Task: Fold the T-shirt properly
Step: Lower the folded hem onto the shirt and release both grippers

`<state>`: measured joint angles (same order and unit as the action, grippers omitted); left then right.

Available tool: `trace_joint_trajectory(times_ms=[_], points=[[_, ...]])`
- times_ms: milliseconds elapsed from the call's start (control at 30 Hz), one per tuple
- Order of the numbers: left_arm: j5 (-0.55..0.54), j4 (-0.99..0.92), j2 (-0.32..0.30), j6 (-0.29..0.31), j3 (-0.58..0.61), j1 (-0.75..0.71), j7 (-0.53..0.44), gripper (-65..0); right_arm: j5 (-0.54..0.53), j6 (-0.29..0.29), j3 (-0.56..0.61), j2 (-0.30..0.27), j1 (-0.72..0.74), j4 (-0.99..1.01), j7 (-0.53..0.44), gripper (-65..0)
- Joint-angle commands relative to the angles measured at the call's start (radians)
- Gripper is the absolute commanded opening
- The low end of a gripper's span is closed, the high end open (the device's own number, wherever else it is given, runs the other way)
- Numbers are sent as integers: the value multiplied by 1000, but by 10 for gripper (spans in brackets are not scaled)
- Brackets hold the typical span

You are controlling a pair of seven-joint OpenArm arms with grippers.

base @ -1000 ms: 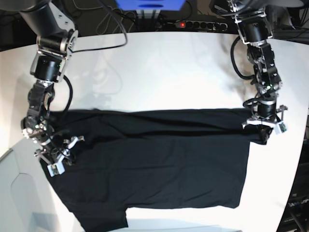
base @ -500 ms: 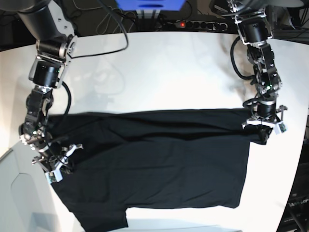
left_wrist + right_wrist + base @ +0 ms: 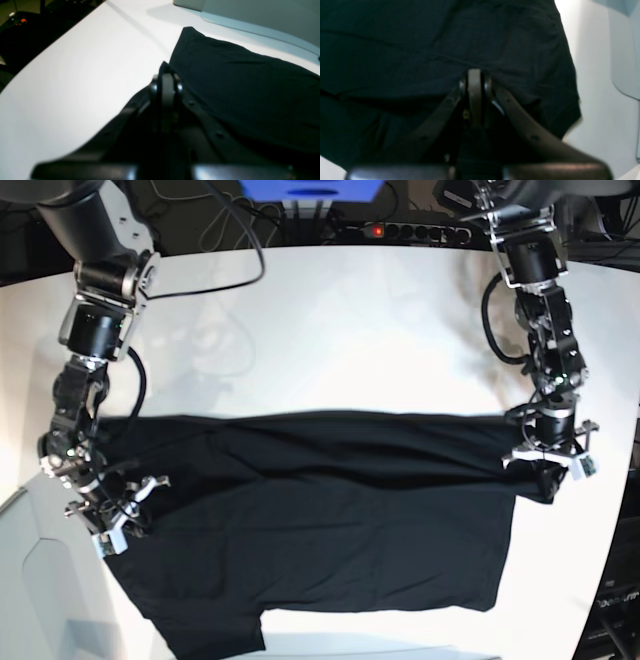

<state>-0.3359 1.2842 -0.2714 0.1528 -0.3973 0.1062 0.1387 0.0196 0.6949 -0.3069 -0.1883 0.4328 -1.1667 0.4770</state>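
- T-shirt point(image 3: 320, 520) lies spread across the near half of the white desk point(image 3: 330, 330), far edge doubled toward 6 o'clock, one sleeve trailing near the 7 o'clock desk edge.
- Left tool point(image 3: 547, 463), at 3 o'clock, is clamped shut on the shirt's corner fabric; the wrist view shows cloth bunched at its tip point(image 3: 166, 75).
- Right tool point(image 3: 118, 520), at 9 o'clock, is pinched closed on the shirt's opposite edge point(image 3: 475, 75).
- Risk: uneven pull between arms would skew the fold line.
- Risk: thin pinches may slip, dropping one corner.
- Risk: the dragging sleeve could slide off the desk edge.
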Motion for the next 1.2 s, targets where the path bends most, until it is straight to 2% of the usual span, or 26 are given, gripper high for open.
trace_joint_trajectory(times_ms=[0, 200, 533, 733, 800, 867, 900, 967, 1000, 1100, 1167], points=[[-4, 15, -16, 0, -4, 33, -32, -646, -19, 3, -4, -12, 34, -19, -28, -650], [-2, 7, -13, 0, -2, 46, -32, -646, -19, 3, -50, -10, 36, -19, -28, -650], [-2, -53, -7, 0, -1, 71, -32, -645, -19, 3, -51, -10, 36, -19, -30, -650], [-2, -102, -18, 0, 47, 112, -32, -643, -19, 3, -48, -9, 50, -19, -30, -650], [-2, -127, -18, -9, 47, 128, -30, -604, -19, 3, -45, -9, 56, -19, -24, -650], [-2, -140, -16, -9, 47, 134, -30, -515, -19, 3, -45, -10, 61, -19, -22, -650], [-2, -140, -16, -9, 47, 134, -30, -457, -19, 3, -44, -10, 61, -19, -22, -637], [-2, -130, -16, -3, 47, 125, -30, -344, -19, 3, -44, -10, 61, -19, -21, -564], [-2, -122, -16, -3, 42, 122, -30, -311, -19, 3, -44, -12, 61, -19, -21, -522], [-9, -113, -16, -2, 38, 82, -30, -294, -19, 3, -47, -12, 61, -19, -24, -373], [-9, -111, -16, -3, 36, 68, -32, -294, -19, 3, -50, -12, 59, -19, -25, -314]])
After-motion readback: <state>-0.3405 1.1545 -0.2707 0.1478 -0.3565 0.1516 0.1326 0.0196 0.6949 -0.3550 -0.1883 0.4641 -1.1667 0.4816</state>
